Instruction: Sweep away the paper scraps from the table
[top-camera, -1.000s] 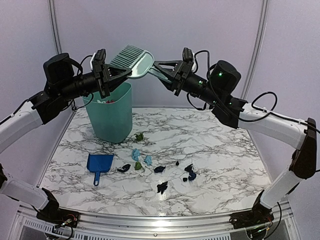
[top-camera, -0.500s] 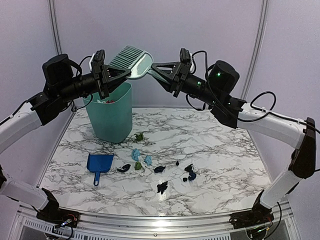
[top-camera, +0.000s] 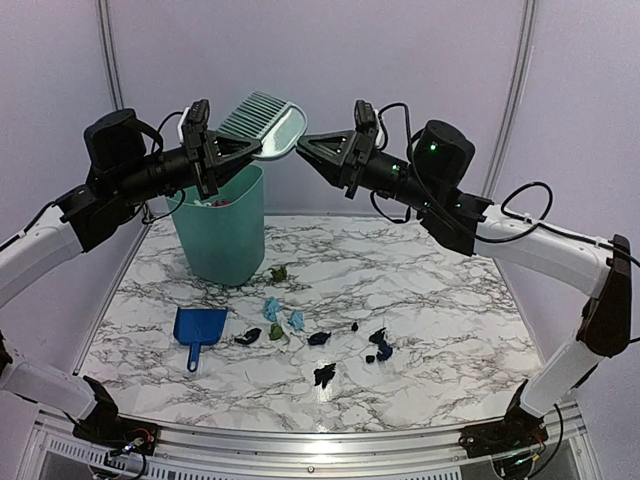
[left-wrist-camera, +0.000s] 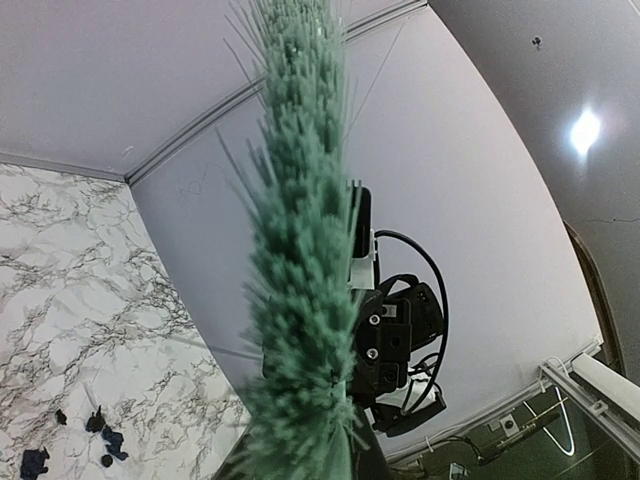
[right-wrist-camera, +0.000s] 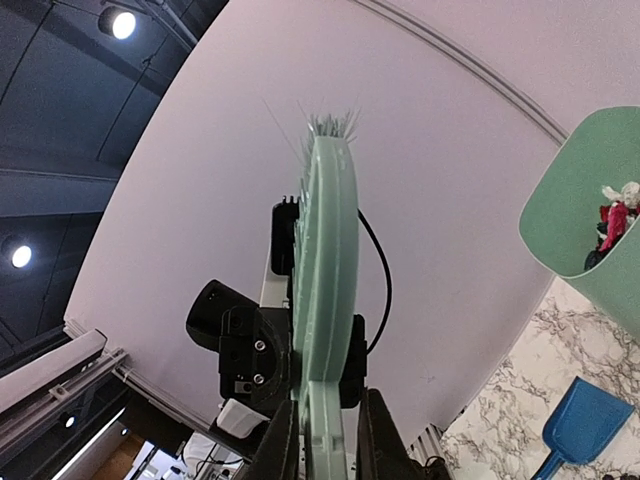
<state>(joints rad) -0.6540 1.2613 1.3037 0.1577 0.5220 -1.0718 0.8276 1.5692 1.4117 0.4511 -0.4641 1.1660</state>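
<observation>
Table (top-camera: 440, 300): white marble pattern, grey-black veins, metal rail (top-camera: 300, 437) along lower edge of top view. Teal bin (top-camera: 222, 235) stands upper left. Blue dustpan (top-camera: 200, 325) lies left of centre. Paper scraps (top-camera: 319, 338), dark, green and light blue, scattered mid-frame, right of dustpan.

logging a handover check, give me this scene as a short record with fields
brush: held up in the air near the bin, between both grippers
left gripper: shut on brush
right gripper: fingers either side of the brush's other end, still closing on it
scraps: scattered mid table, not yet swept
dustpan: flat on table, left of scraps, untouched
bin: upright, far left, something red and white inside
</observation>
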